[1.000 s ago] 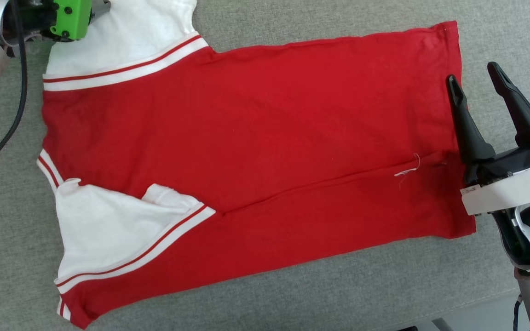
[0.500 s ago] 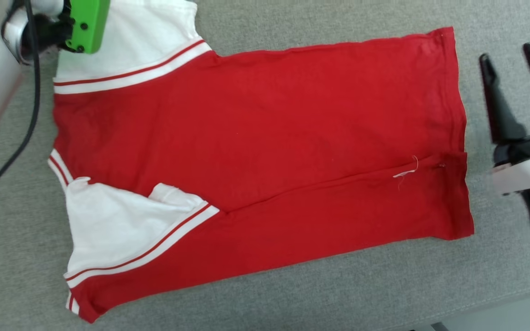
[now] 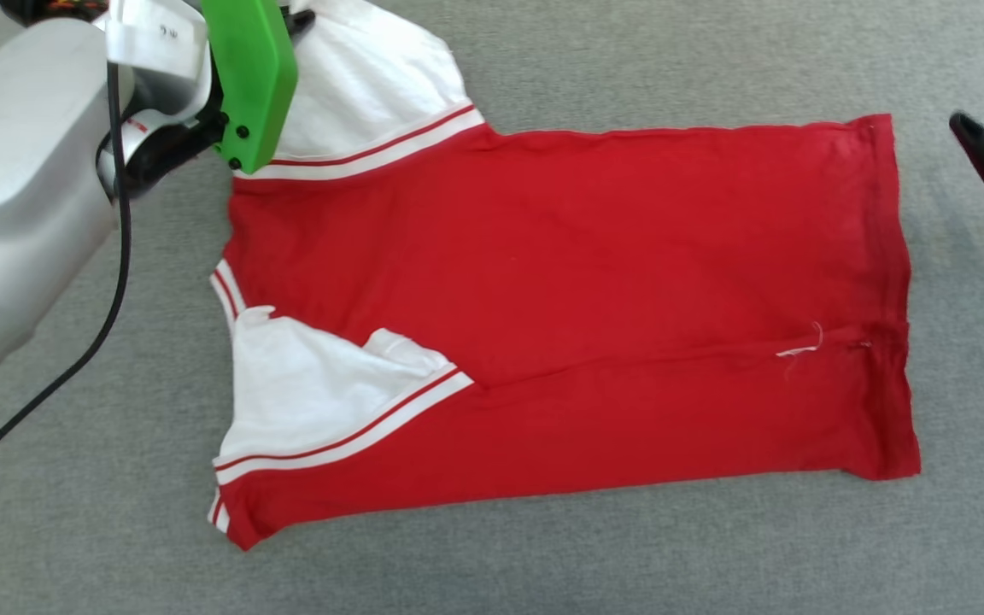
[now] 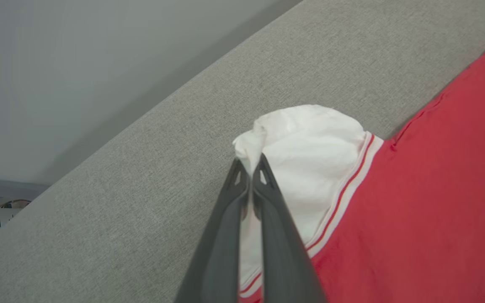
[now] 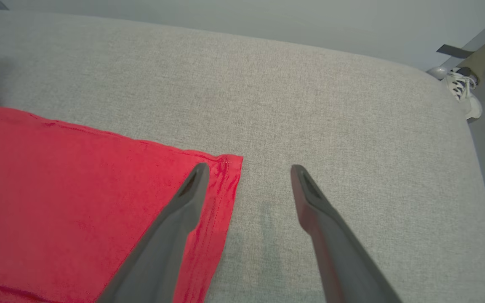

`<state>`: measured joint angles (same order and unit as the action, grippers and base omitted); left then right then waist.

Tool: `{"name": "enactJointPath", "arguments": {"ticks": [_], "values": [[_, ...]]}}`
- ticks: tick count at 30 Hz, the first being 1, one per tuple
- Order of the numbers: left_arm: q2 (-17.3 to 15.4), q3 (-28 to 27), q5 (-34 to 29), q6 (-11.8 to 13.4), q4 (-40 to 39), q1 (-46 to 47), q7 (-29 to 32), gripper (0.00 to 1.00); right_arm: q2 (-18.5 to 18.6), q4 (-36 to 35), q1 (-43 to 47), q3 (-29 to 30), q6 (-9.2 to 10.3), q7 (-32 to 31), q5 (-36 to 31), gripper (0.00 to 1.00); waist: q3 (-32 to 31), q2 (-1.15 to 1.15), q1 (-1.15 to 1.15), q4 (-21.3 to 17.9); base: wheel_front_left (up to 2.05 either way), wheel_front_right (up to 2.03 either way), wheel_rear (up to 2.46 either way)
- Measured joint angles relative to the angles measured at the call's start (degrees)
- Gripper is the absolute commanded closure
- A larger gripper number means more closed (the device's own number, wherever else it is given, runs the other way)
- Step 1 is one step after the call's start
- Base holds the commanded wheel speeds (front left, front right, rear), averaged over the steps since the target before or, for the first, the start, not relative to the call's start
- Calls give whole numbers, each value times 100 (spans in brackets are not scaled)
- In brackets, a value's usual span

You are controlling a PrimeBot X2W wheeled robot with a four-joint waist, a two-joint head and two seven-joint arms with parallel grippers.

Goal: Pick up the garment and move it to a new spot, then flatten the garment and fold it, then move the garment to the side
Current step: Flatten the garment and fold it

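My left gripper (image 4: 249,162) is pinched tight on the bunched edge of the shirt's white far sleeve (image 4: 305,143), the two dark fingers pressed together with cloth between their tips. The shirt (image 3: 594,273) lies spread on the grey fabric surface (image 3: 629,547), plain red side up, with its collar end toward my left and its hem toward my right. The far sleeve is pulled up into a small peak where I have hold of it. The near sleeve (image 3: 304,401) is folded in over the red body, its striped trim running on a slant. A long crease runs across the lower part of the body, and a loose white thread (image 3: 799,348) sits on it near the hem. My right gripper (image 5: 249,168) has its fingers spread wide and grips nothing. In its wrist view one finger is over the far hem corner and the other over bare grey fabric; I cannot tell whether either touches down. A black cable (image 3: 108,282) hangs from my left forearm beside the green wrist housing (image 3: 248,77).
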<state>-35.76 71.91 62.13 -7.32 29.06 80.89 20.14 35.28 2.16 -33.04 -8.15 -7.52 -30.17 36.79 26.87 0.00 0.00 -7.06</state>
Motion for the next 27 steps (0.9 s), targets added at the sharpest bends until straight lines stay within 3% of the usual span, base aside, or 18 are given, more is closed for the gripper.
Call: {"name": "enactJointPath", "arguments": {"ticks": [3,9,19,25,26,27], "values": [[-12,2,-21,0,-179,-98,-222,100,256,363,-269,-236,0,-975,425,0,-46,0,-1,153,0,0,0],[-19,-11,-107,51,-490,-182,-509,100,357,923,-874,-577,0,-1786,495,0,6,0,0,385,0,0,0],[-58,-125,-197,209,-806,-259,-827,100,-79,1998,-1415,-1076,0,-1724,266,0,327,0,0,621,0,0,0],[-86,-145,-198,212,-787,-337,-910,100,-91,2406,-1614,-1372,4,-1618,316,0,427,0,0,657,0,0,0],[-87,-149,-198,221,-767,-343,-937,100,-87,2462,-1642,-1428,4,-1532,342,68,420,0,0,652,0,0,0],[-90,-157,-197,227,-749,-346,-960,100,-75,2499,-1646,-1460,4,-1397,343,100,408,-1,0,644,0,0,0]]}}
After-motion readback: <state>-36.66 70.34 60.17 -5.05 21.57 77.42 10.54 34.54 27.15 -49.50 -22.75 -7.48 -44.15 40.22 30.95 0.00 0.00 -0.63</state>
